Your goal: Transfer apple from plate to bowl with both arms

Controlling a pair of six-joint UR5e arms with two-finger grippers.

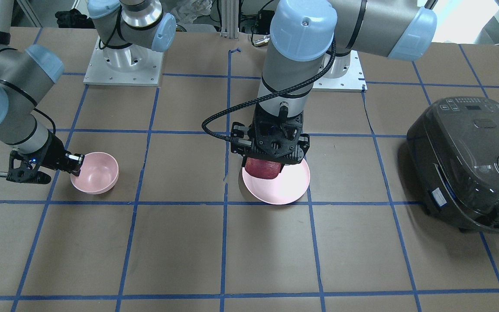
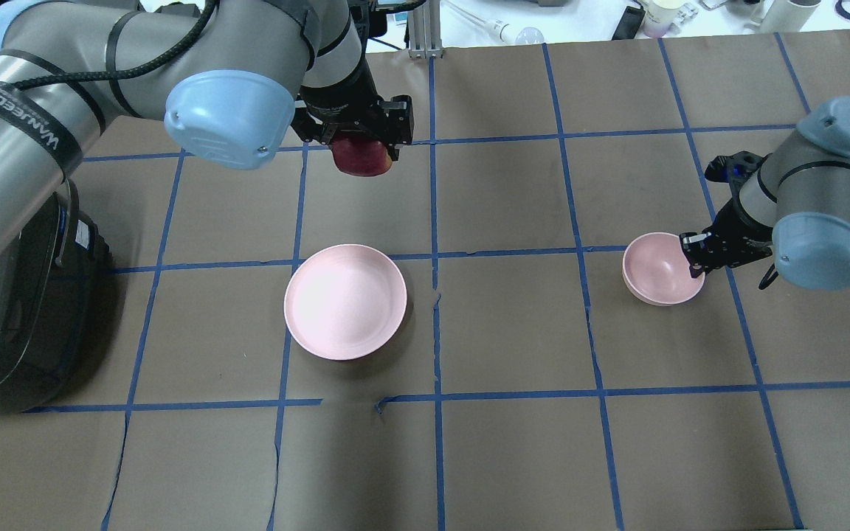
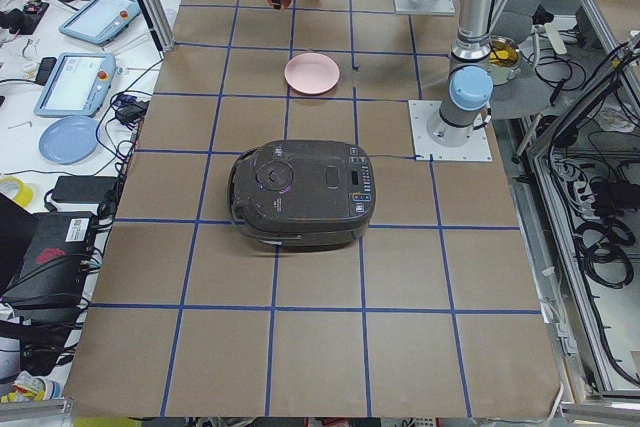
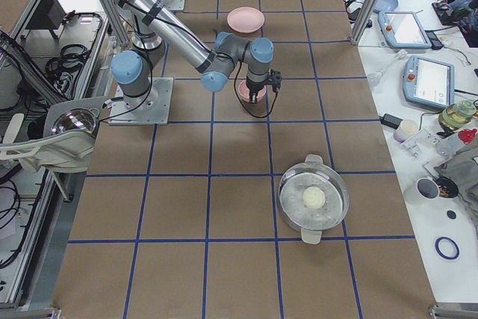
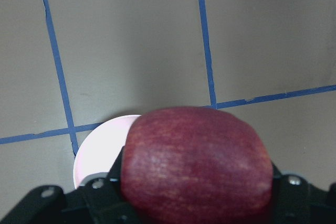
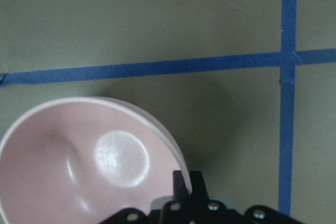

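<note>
My left gripper [image 2: 360,146] is shut on the dark red apple [image 2: 363,161] and holds it in the air above the table. In the front view the apple [image 1: 262,168] hangs over the far rim of the flat pink plate [image 1: 277,184]. The plate [image 2: 345,301] has nothing on it. In the left wrist view the apple [image 5: 197,166] fills the jaws, with the plate [image 5: 100,148] below. My right gripper [image 2: 693,254] is shut on the rim of the small deep pink bowl [image 2: 655,269], which is just off the table and also shows in the right wrist view [image 6: 79,161].
A dark rice cooker [image 1: 470,160] stands at the table's end on my left side [image 2: 4,310]. A metal pot with a glass lid [image 4: 314,199] stands at the end on my right. Blue tape lines grid the brown table.
</note>
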